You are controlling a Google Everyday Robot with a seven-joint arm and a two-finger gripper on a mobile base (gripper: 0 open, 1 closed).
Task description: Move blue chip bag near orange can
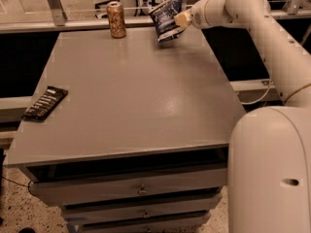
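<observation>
We see a crinkly glossy bag [166, 16] pinched in the smooth plastic gripper [181, 19] above the far edge of the table [131, 96], whose top has a soft sheen; the can [116, 19] is shiny metal.
</observation>
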